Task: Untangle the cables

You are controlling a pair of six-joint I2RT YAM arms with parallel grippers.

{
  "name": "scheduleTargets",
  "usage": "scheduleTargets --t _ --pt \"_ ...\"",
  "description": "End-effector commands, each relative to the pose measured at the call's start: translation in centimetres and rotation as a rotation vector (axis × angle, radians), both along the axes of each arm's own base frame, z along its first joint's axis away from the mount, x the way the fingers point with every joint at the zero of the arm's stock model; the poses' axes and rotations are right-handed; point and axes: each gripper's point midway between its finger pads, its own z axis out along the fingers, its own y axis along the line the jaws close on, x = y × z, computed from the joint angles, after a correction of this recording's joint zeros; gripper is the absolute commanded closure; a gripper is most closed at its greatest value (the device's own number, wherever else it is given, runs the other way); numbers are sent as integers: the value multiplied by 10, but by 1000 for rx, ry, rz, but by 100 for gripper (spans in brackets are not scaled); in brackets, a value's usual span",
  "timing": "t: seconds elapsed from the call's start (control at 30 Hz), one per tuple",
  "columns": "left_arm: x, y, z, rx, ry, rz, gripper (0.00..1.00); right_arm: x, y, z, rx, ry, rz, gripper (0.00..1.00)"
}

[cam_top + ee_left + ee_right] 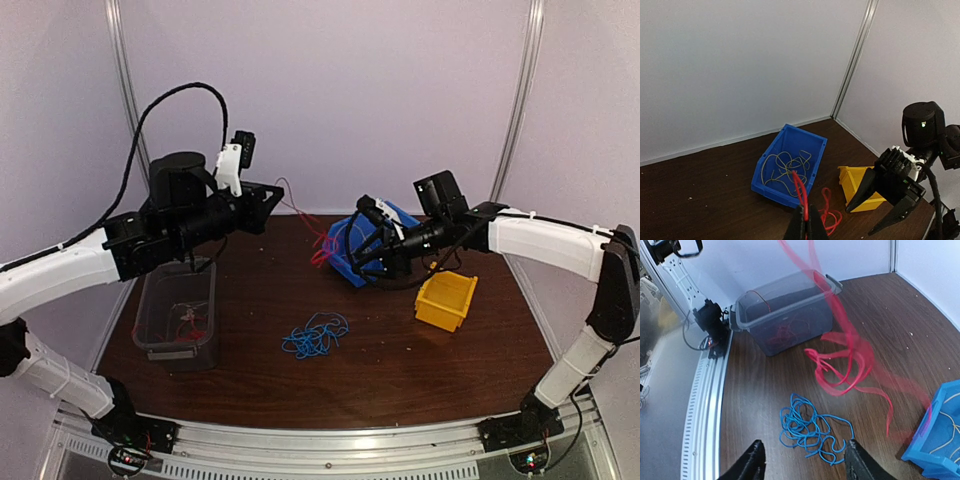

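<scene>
Left gripper (804, 222) pinched closed on 1 red cable (800, 192) above the bench (420, 370) far edge, right gripper (805, 450) jaws apart, holding nothing, blue cable (315, 337) heaped at bench middle, open room around it

Blue bin (775, 194), yellow bin (440, 312), grey tub (178, 352)

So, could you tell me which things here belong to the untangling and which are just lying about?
Job: red cable, shut in the left pincer; blue cable on the table; pale cable in the blue bin; red strands in the grey tub.
Lying about: yellow bin, blue bin, grey tub.
</scene>
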Motion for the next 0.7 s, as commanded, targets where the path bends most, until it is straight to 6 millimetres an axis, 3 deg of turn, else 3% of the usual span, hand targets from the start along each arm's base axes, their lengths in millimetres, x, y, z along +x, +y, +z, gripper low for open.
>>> scheduleTargets --t 0.0,0.17,0.33,0.47,0.6,0.67 --pt "-13 -18 30 -174 -10 -108 100 4 23 28 77 11 -27 42" --pt "-16 -39 14 -182 37 -173 100 32 20 14 34 6 -168 42" --pt "-19 -49 6 -182 55 -207 100 26 23 12 51 17 -128 41" --pt "-21 -51 7 -188 56 -216 100 8 32 18 101 78 -17 39" --pt "-23 -51 11 -196 54 -222 100 14 41 19 121 123 -26 38" --pt "-24 -51 12 -197 52 -225 100 20 44 16 113 137 -48 44"
